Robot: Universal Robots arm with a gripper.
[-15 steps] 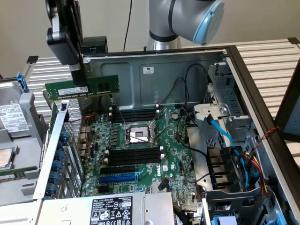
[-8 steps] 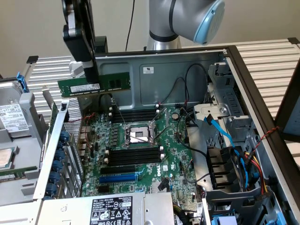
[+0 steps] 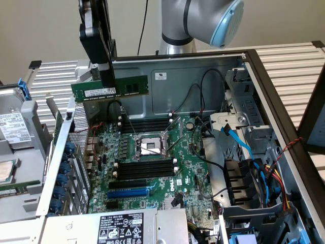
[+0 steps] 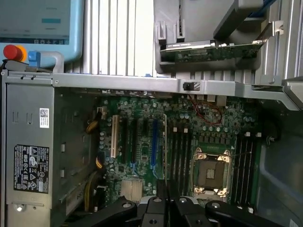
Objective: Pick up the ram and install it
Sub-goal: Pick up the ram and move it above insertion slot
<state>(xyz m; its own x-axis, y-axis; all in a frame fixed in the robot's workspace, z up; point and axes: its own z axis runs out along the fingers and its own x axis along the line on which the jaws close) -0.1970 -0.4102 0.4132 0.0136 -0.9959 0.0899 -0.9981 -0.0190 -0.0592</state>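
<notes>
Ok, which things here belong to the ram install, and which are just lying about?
Job: ram, gripped in the shut jaws above the case; black memory slots on the motherboard.
Just there: blue slot; blue cable; power supply.

You see the ram (image 3: 127, 87) as a matt circuit board, the case (image 3: 172, 94) as dull bare sheet metal, and the arm (image 3: 203, 15) as smooth satin metal with a plastic cap.

This is looking like a robotics lab: an opened computer case (image 3: 177, 84) is lying on a slatted metal bench (image 3: 289, 63), beside a robot arm (image 3: 203, 18) and teach pendant (image 4: 38, 28).
</notes>
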